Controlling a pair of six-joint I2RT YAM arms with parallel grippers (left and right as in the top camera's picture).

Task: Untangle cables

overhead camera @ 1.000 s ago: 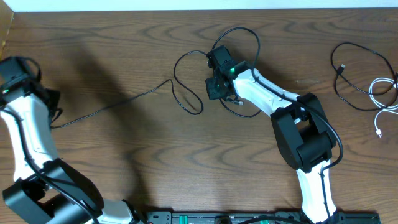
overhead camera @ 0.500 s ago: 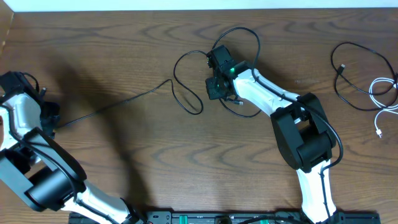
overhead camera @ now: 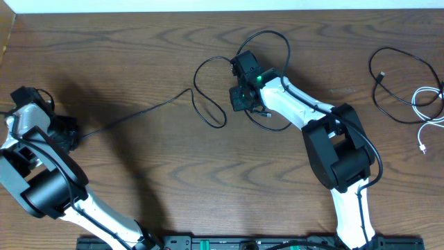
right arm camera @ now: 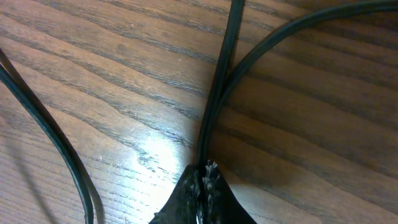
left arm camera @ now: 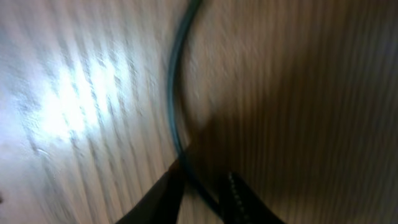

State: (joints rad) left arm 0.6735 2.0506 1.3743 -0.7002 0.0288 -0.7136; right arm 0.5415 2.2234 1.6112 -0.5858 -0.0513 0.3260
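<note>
Right hand (right arm camera: pixel 200 182) is pinched shut on black cables (right arm camera: pixel 217 99); left hand (left arm camera: pixel 204 177), fingers (left arm camera: pixel 163 199) narrowly apart, straddles one blurred strand.

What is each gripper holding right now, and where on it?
Right gripper pinches the black cable where two strands meet. Left gripper straddles the long strand near its left end; too blurred to tell a grip.

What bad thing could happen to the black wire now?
The right gripper pinches two strands of the black cable together, so pulling might tighten the tangle instead of freeing it. The left gripper has the cable only between its very fingertips, so it could slip out.
</note>
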